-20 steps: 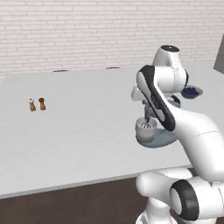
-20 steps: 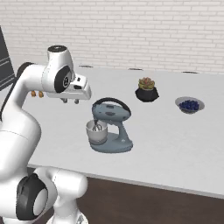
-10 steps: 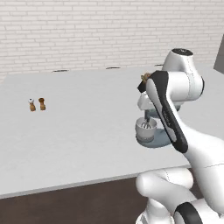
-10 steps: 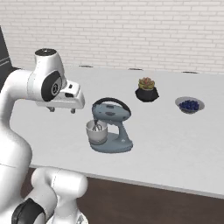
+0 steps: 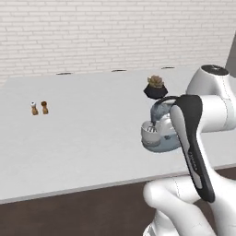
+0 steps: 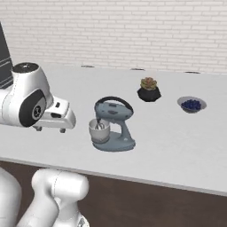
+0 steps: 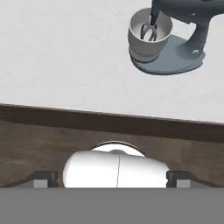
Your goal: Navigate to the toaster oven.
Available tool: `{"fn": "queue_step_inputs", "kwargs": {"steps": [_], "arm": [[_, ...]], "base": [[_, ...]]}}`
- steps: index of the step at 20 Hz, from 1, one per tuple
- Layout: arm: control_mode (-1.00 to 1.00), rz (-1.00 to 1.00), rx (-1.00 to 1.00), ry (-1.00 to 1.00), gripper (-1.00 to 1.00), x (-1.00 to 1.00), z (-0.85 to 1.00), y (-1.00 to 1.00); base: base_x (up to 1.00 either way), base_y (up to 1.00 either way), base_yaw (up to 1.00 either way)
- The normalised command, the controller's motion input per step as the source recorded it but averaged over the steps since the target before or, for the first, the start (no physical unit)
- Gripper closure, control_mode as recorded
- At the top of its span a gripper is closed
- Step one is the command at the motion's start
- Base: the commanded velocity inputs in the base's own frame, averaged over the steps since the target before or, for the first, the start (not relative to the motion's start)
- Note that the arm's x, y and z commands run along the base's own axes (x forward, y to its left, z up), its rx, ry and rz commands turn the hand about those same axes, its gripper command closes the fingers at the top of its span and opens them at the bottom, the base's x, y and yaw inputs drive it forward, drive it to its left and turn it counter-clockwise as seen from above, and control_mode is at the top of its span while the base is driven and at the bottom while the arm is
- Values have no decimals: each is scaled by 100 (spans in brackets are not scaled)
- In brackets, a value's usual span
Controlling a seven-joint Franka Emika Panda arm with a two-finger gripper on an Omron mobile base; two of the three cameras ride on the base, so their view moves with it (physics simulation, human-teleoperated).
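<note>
The toaster oven is out of view. My gripper (image 6: 49, 129) hangs over the near edge of the white counter (image 6: 177, 146), left of a blue-grey stand mixer (image 6: 111, 126). In the hand view the gripper (image 7: 111, 179) looks down at the counter's front edge, and its two fingertips (image 7: 41, 177) stand far apart with nothing between them. It is open. The stand mixer (image 7: 166, 39) sits at the top right of that view.
A potted plant (image 6: 148, 90) and a bowl of blueberries (image 6: 191, 104) stand behind the mixer (image 5: 159, 131). Salt and pepper shakers (image 5: 39, 108) are at the counter's left. A white brick wall backs the counter. A dark tall object (image 6: 4, 57) rises at the far left.
The arm has swung down and back, bringing the hand lower and nearer the counter's front edge. The things on the counter sit almost where they were in both base views.
</note>
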Motion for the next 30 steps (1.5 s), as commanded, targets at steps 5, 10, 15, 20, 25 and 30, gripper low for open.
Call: {"fn": "queue_step_inputs", "kwargs": {"steps": [5,10,15,20,25,30], "arm": [[100,0,0,0,-100,0,0,0],[100,0,0,0,-100,0,0,0],[100,0,0,0,-100,0,0,0],[100,0,0,0,-100,0,0,0],[100,0,0,0,-100,0,0,0],[100,0,0,0,-100,0,0,0]], "base": [[-100,0,-16],[-95,0,-54],[-33,0,-88],[-9,0,-100],[-9,0,-100],[-9,0,-100]]}}
